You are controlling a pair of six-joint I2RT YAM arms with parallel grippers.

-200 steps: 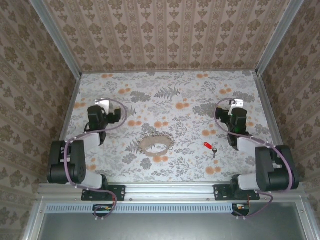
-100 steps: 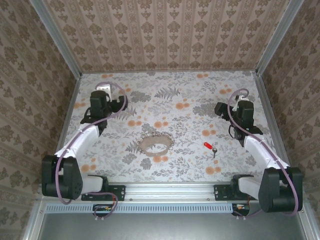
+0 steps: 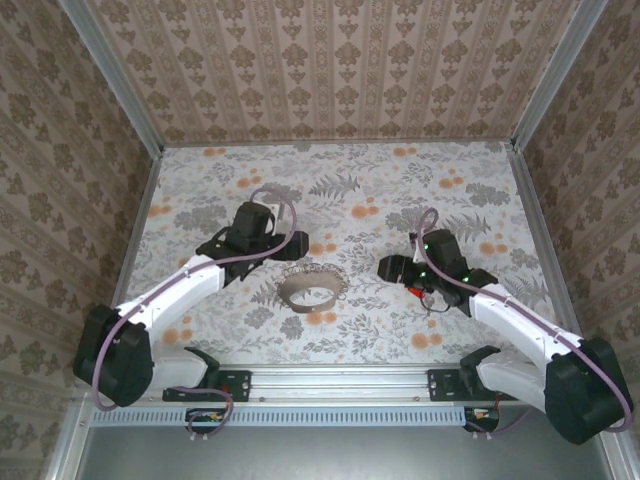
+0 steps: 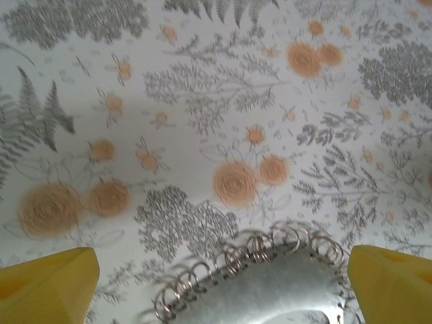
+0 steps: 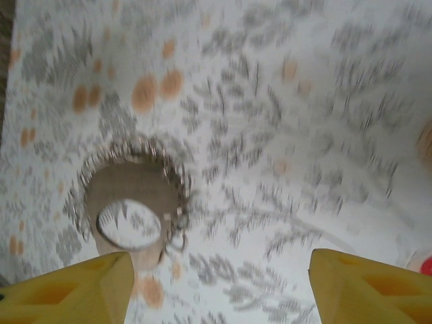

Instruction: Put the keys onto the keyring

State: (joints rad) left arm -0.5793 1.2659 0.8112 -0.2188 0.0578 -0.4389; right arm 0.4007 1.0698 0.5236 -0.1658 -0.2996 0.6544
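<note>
Overall: two arms stretch inward over a floral tabletop [image 3: 350,190] enclosed by patterned walls.
Left arm [image 3: 170,290]: runs from its base at 7 o'clock toward the tabletop's middle.
Right arm [image 3: 520,320]: runs from its base at 5 o'clock toward the middle.
Left fingers [image 3: 262,250]: spread wide and empty, hanging at about 10 o'clock of the keyring. In the left wrist view the two yellow tips stand at either side of the ring's rim, apart from it.
Right fingers [image 3: 415,272]: parted and holding nothing, at about 3 o'clock of the keyring, up and left of the key. The right wrist view is blurred.
Keyring [image 3: 308,297] [image 4: 270,283] [image 5: 128,179]: a loop edged with small wire rings, resting near the tabletop's centre, untouched by either arm.
Key [image 3: 413,291] [image 5: 426,265]: its red head and, faintly, its grey metal part show, peeking out beneath the right wrist at 3 o'clock of the keyring and well apart from it. It also appears as a red sliver at the right edge of the right wrist view.
</note>
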